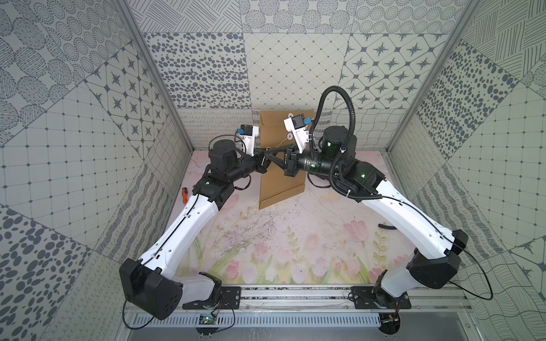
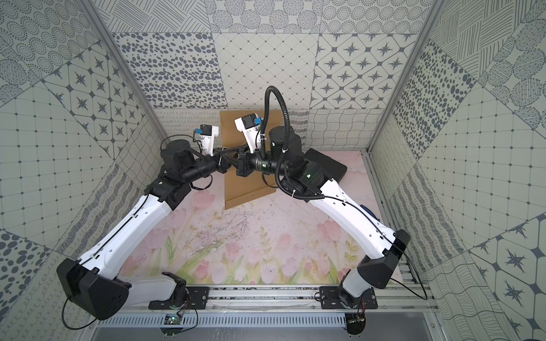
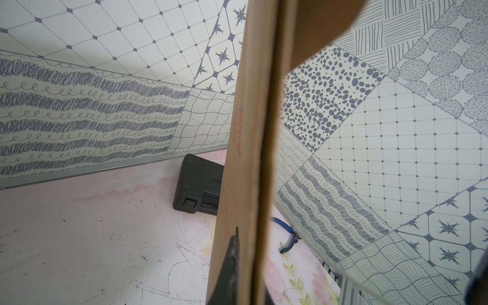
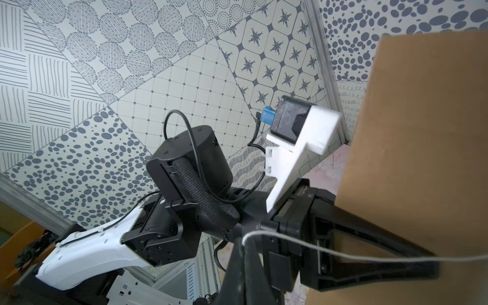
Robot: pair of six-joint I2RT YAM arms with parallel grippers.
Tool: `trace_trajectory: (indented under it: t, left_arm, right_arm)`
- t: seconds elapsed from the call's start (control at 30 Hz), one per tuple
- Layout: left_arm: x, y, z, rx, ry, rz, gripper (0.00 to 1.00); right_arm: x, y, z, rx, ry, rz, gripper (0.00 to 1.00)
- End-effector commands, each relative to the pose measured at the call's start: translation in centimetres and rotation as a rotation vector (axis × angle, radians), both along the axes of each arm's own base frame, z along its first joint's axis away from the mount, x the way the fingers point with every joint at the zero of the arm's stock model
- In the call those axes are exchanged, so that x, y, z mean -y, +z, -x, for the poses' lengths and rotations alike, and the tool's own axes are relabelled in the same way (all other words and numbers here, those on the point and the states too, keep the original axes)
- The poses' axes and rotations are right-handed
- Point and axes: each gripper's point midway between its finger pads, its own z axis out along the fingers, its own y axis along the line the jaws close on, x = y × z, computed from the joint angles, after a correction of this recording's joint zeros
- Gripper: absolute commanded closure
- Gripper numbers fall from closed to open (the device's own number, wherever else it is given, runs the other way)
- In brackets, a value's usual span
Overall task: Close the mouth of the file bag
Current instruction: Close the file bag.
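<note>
Holding the file bag (image 1: 274, 189) lifted near the middle of the counter's (image 1: 295, 242) far edge, with the left claw (image 4: 425, 264) pressed together on the brown paper. Pinching the thin white string (image 4: 343, 254) in the right claw (image 4: 245, 239), close beside the left claw's base, with that string stretched to a white button disc (image 1: 290, 136) on the bag's face. Toward the far right corner, a black case (image 2: 334, 166).

light: bright, even | shadows: soft | wrist views: near parts blurred
</note>
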Motion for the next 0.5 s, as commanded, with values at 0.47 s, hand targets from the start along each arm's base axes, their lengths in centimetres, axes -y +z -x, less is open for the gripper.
trace_trajectory:
  t: [0.47]
  left_arm:
    - [2.5, 4.6, 4.9, 0.099, -0.295, 0.232, 1.0]
  right_arm:
    - [-0.2, 3.4, -1.1, 0.02, 0.026, -0.064, 1.0]
